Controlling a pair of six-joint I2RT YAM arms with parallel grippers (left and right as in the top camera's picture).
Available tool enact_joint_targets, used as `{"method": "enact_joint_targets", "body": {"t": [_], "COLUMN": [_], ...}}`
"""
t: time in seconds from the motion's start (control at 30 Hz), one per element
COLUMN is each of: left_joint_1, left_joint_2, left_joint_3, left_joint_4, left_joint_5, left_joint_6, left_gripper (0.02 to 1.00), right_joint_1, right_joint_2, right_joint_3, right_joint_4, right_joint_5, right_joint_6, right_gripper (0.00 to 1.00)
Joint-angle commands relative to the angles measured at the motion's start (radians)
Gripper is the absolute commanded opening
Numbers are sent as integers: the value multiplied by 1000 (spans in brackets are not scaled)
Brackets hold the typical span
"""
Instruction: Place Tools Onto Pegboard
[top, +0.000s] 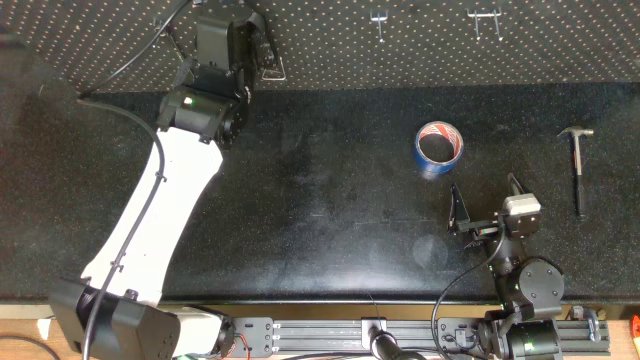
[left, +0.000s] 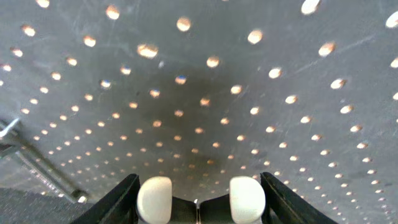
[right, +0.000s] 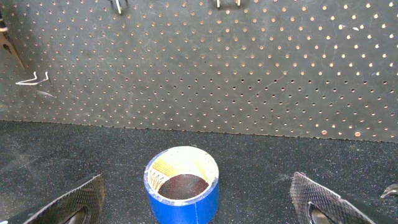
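A blue tape roll (top: 438, 148) lies flat on the black worktop, and a hammer (top: 577, 165) lies to its right near the table's right side. My right gripper (top: 485, 190) is open just short of the roll; in its wrist view the tape roll (right: 182, 185) sits ahead between the spread fingers (right: 68, 202), untouched. My left gripper (top: 235, 40) is up against the pegboard (top: 420, 45) at the top left. Its white pads (left: 154, 199) stand apart with nothing between them, facing the pegboard (left: 205, 93). A wire hook (top: 272, 68) sticks out next to it.
Two more metal hooks (top: 380, 22) (top: 485, 22) hang on the pegboard at the upper right. A wire hook (left: 37, 165) shows close to the left gripper. The left arm (top: 170, 200) slants across the table's left part.
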Motion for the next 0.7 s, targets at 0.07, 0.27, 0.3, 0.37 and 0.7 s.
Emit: {"method": "enact_joint_targets", "body": {"t": [0.07,0.27,0.3,0.37,0.7], "left_joint_1": [0,0,0,0,2], "left_joint_2": [-16,3,3,11,164], "left_joint_3": [14,-32,-36,-36,-36], "left_joint_4": [24,-56,-56,-39,40], "left_joint_5": [43,52,51,51,95], "left_joint_6": [17,17,18,18,18], "left_gripper": [27,29,27,29,27], "right_joint_1": [7,7,7,7,7], "right_joint_2": [-6,-6,-6,-6,-6], "right_joint_3": [-4,-4,-4,-4,-4], "right_joint_4": [-3,-3,-3,-3,-3], "right_joint_5": [5,5,5,5,5], "right_joint_6": [12,12,11,12,12], "right_gripper": [976,976,976,976,976]}}
